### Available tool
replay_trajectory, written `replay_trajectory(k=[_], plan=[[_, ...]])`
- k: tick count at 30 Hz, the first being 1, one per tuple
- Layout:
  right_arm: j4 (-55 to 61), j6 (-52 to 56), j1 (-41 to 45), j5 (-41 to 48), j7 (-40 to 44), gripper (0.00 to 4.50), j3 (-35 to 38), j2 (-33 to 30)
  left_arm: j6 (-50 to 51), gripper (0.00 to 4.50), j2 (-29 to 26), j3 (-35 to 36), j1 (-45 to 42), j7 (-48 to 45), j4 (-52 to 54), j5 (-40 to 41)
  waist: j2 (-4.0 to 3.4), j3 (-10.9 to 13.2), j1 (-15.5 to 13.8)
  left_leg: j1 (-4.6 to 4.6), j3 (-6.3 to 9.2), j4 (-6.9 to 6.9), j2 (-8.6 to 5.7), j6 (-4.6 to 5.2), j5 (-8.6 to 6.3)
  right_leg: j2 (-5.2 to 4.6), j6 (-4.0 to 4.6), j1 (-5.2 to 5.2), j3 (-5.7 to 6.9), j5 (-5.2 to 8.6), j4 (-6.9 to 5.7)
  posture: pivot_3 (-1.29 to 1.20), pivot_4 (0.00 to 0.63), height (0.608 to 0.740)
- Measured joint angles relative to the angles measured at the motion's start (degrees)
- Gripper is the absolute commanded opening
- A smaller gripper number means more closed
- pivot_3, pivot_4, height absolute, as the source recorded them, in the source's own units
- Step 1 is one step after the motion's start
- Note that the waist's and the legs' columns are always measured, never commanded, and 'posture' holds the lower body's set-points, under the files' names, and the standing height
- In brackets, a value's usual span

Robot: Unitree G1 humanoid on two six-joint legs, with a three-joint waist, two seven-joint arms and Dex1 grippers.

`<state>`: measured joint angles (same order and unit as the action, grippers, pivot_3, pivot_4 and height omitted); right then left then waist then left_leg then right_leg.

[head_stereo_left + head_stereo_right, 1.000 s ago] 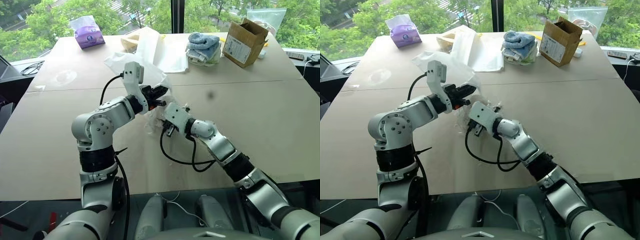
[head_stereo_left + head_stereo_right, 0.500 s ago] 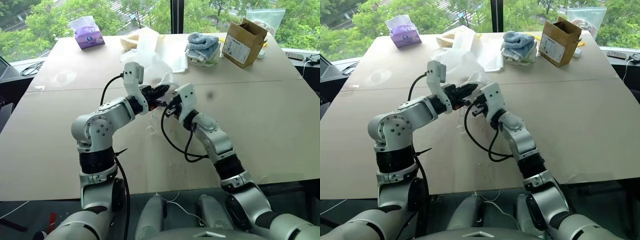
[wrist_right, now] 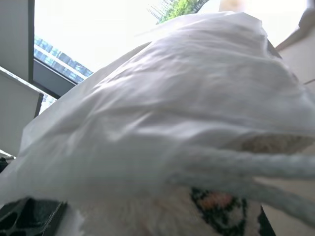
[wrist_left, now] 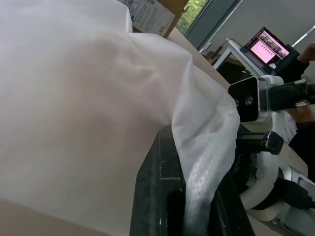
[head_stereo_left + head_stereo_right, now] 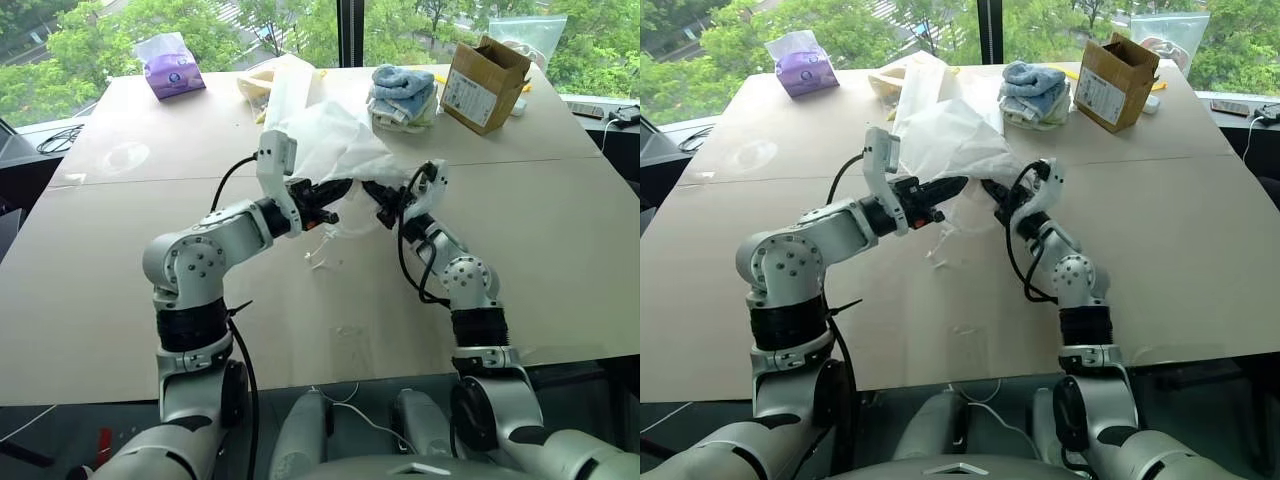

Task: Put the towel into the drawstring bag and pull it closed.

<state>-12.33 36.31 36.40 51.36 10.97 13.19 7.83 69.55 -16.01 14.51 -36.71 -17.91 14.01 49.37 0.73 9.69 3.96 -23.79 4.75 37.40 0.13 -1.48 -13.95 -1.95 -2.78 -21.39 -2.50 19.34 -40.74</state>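
Right arm: a second ago it reached in beside the left hand; now it has lifted and turned its wrist, and the right hand (image 5: 383, 197) meets the bag's edge from the side.
Left arm: hardly moved; the left hand (image 5: 332, 189) holds the same spot at the bag's mouth, fingers pinched shut on the gathered fabric, as its wrist view shows.
Right hand state: fingers close together on the bag's edge, with a thick white cord (image 3: 256, 169) running across right in front of them; I would say it grips fabric or cord there, though which of the two I cannot tell.
Bag: the bag (image 5: 330, 150) was bunched up at the hands a second ago; now it hangs stretched between the two hands, its body billowing up behind them.
Towel: a cream, fluffy patch (image 3: 162, 219) shows at the foot of the right wrist view, apparently under the fabric; I take that for the towel inside the bag, but it is not plain.
Loose cord ends: dangle below the left hand, just above the worktop.
Meaning: if the towel is in, only the closing is left, and the hands now sit either side of the mouth, well placed to draw it shut.
Risk: thin fabric may slip from a pinch.
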Motion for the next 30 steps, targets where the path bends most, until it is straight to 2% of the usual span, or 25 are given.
replay_trajectory(k=[6, 8, 11, 13, 16, 19, 23, 27, 28, 30], plan=[[-0.57, 1.48, 3.04, 14.04, -13.63, 0.01, 3.53, 0.06, 2.5, 0.0, 0.73, -0.46, 1.42, 0.34, 2.8, 4.85, -0.01, 0.0, 0.01, 0.0, -0.06, 0.0, 0.0, 0.01, 0.0, 0.01, 0.0, -0.01, -0.04, 0.0, -0.01, 0.0, 0.15, 0.74], [-0.47, -0.11, 3.96, 13.13, -14.58, 0.01, 1.92, -0.02, 2.59, 0.0, 0.78, -0.5, 1.42, 0.78, 3.0, 5.44, -0.01, 0.0, 0.09, 0.01, -0.12, -0.01, 0.0, 0.01, 0.0, 0.04, 0.0, -0.03, -0.09, 0.0, -0.01, 0.0, 0.15, 0.74], [-0.12, -4.66, 5.31, 0.23, -11.92, 0.01, -8.1, -0.54, 2.57, 0.0, 1.01, -0.38, 1.42, 1.9, 2.99, 5.91, -0.01, 0.01, 0.58, 0.0, -0.32, -0.06, 0.0, 0.01, 0.0, 0.13, 0.0, -0.19, -0.29, 0.0, -0.06, 0.0, 0.15, 0.74], [0.52, -10.82, 6.18, -13.99, -5.73, 0.01, -19.84, -5.63, 2.2, 0.0, 1.13, 0.2, 0.94, 2.42, 2.78, 5.93, 0.0, 0.0, 0.59, 0.0, -0.27, -0.04, -0.01, 0.01, 0.0, 0.11, -0.01, -0.17, -0.23, 0.0, -0.04, 0.0, 0.15, 0.74], [1.15, -19.05, 6.16, -26.36, 0.44, 0.01, -26.64, -10.42, 2.14, 0.0, 0.55, 0.0, 0.89, 2.53, 0.84, 5.45, 0.02, -0.01, -0.07, -0.04, -0.22, 0.01, 0.0, 0.01, 0.0, 0.06, -0.01, -0.13, -0.17, 0.0, -0.02, 0.0, 0.15, 0.74], [1.07, -26.1, 4.91, -34.8, 5.9, 0.01, -29.56, -13.86, 1.97, 0.0, -0.34, -1.24, 0.16, 1.62, -1.99, 4.76, 0.04, -0.01, -0.22, -0.04, -0.2, 0.01, 0.0, 0.01, 0.0, 0.04, -0.01, -0.12, -0.15, 0.0, -0.01, 0.0, 0.15, 0.74], [0.97, -26.23, 3.8, -34.33, 8.48, 0.01, -26.73, -12.28, 1.89, 0.0, -0.9, -1.87, -0.45, 0.01, -3.34, 4.65, 0.04, -0.01, 0.11, -0.02, -0.21, -0.02, 0.06, 0.0, 0.0, 0.06, 0.0, -0.13, -0.16, 0.0, -0.03, 0.0, 0.15, 0.74], [1.41, -19.92, 3.24, -26.72, 8.23, 0.01, -18.95, -5.99, 0.63, 0.0, -2.25, -2.27, -1.42, -2.18, -3.5, 3.79, 0.04, -0.01, 0.04, -0.01, -0.2, -0.03, 0.1, -0.01, 0.01, 0.06, 0.0, -0.13, -0.15, 0.0, -0.04, 0.0, 0.15, 0.74], [1.67, -17.48, 3.23, -25.03, 7.57, 1.09, -17.1, -4.74, 0.06, 0.0, -2.61, -2.59, -1.41, -2.9, -3.52, 3.52, 0.04, -0.01, -0.07, -0.02, -0.2, -0.03, 0.07, -0.01, 0.01, 0.04, 0.0, -0.13, -0.15, 0.0, -0.04, 0.0, 0.15, 0.74], [2.1, -13.84, 3.07, -22.76, 6.76, 1.95, -14.51, -4.14, -1.06, 0.0, -2.98, -2.69, -1.41, -3.63, -3.55, 2.87, 0.04, -0.01, -0.29, -0.03, -0.17, -0.03, 0.04, -0.01, 0.01, 0.02, 0.0, -0.13, -0.14, 0.0, -0.03, 0.0, 0.15, 0.74]])
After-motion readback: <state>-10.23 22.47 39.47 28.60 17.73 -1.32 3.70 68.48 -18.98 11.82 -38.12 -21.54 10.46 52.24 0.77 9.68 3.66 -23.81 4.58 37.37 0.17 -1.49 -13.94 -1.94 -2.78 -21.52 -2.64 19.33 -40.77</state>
